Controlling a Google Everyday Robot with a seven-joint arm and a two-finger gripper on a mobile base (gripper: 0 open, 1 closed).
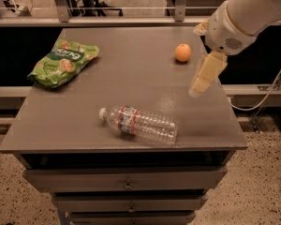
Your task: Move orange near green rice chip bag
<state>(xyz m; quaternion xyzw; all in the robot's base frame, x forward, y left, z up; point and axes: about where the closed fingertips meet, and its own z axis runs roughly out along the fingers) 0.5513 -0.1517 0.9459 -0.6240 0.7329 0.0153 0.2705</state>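
Over the right-hand edge of the table, from where I stand, the gripper hangs in the air at the end of the thick white arm, which comes in from about 2 o'clock. Its jaws stand spread wide: one cream-coloured one slants down toward 7 o'clock above the tabletop, and the tip of the other peeks out up by the wrist. Nothing is held between them and they touch nothing.

Just beside the gripper, at about 10 o'clock from it, the orange sits on the table's far right part, near the gripper but apart from it.

Further out, at roughly 7 o'clock, a clear water bottle lies on its side near the front edge, its white cap pointing toward 9 o'clock.

Well apart from all this, at 9 o'clock across the full width of the table, the green rice chip bag lies flat near the left edge. The orange and the bag are at opposite sides of the top.

Below the front edge the drawers are shut. At 4 o'clock a cable hangs behind the arm, and at 11 o'clock, beyond the table, a rail runs across.
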